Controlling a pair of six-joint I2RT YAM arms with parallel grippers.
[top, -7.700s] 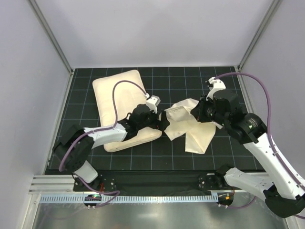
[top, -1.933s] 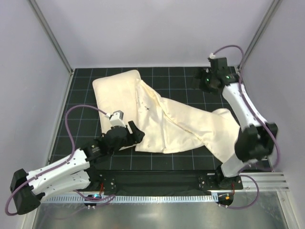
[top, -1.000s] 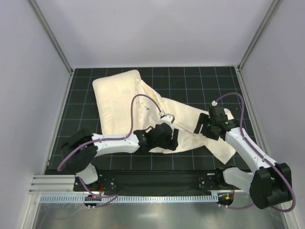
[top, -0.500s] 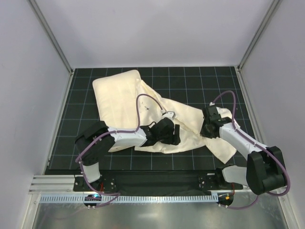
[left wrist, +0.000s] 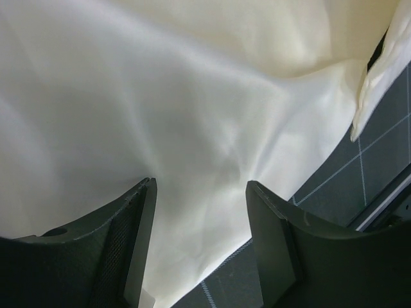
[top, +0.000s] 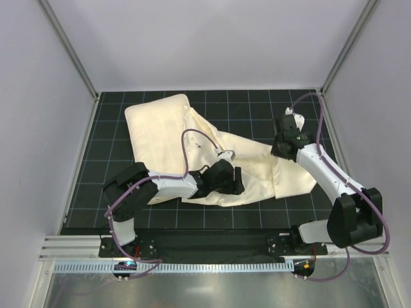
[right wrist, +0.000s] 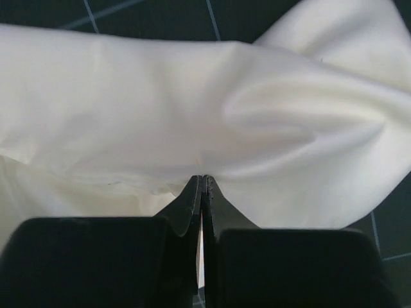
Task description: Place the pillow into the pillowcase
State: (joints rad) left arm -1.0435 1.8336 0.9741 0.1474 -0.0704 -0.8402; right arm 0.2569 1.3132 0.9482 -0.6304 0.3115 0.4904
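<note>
The pillow (top: pixel 157 125) lies far left on the bench (top: pixel 109 160), with the pillowcase (top: pixel 257 170) draped off it toward the right. The left arm crouches low and folded, left gripper (left wrist: pixel 200 192) parted over the cloth's near edge. The right arm stretches far, right gripper (right wrist: pixel 201 183) pinching a pillowcase fold.

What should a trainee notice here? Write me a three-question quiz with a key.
1. True or false: the right gripper is open, clear of the pillowcase.
2. The left gripper is: A) open over the pillowcase; B) shut; C) out of view.
3. Is the pillow fully inside the pillowcase?
Key: 1 false, it is shut on the pillowcase; 2 A; 3 no.
</note>
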